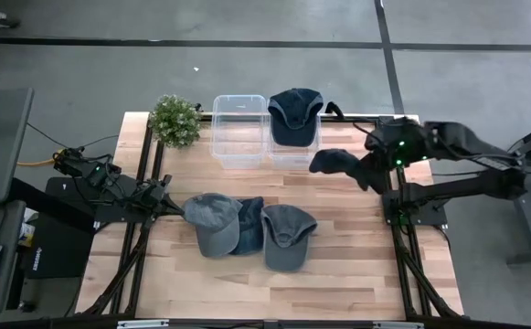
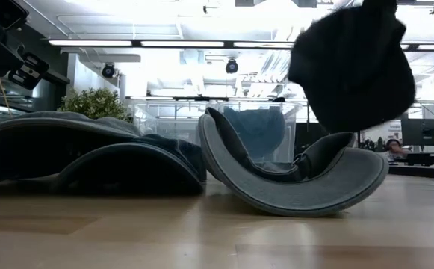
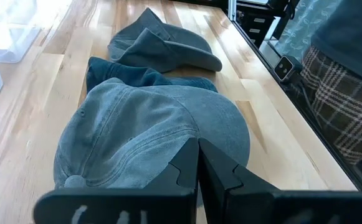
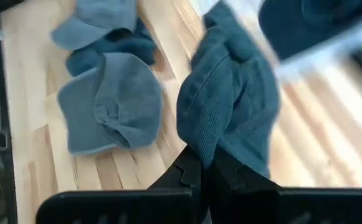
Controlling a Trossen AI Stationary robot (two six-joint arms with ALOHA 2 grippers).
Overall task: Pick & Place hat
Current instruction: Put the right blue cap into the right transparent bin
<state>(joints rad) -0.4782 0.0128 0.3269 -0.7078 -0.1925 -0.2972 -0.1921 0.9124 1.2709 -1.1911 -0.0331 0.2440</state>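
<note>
Five hats showed from above: three lay bunched at the middle of the desk (image 1: 338, 274), one dark cap (image 1: 295, 115) sat in the right-hand clear bin (image 1: 294, 157), and one dark hat (image 1: 334, 162) hung from my right pincer (image 1: 367, 174), just off that bin's near corner and clear of the wood. My right arm reached in from the desk's right edge, elbow bent. My left pincer (image 1: 179, 208) waited beside the grey cap (image 1: 215, 222) at the pile's left end, arm folded low along the left edge.

From desk height, the carried hat (image 2: 352, 63) drooped in a loose lump above an upturned grey cap (image 2: 299, 183), which rested rocked on its brim. I judged it light and limp, only the brim stiff.

Past my left wrist, the left pincer (image 3: 199, 163) was pressed shut on nothing, its tips over the grey cap (image 3: 149, 134), with a blue hat (image 3: 146, 78) and a second grey cap (image 3: 162, 46) beyond.

Past my right wrist, the right pincer (image 4: 205, 163) was clamped on a fold of the corduroy hat (image 4: 230, 102), cloth sagging either side. A pinch on bunched crown cloth looked adequate for so light a load; the brim would give a firmer hold. The pile (image 4: 106, 81) lay on the boards beyond.
</note>
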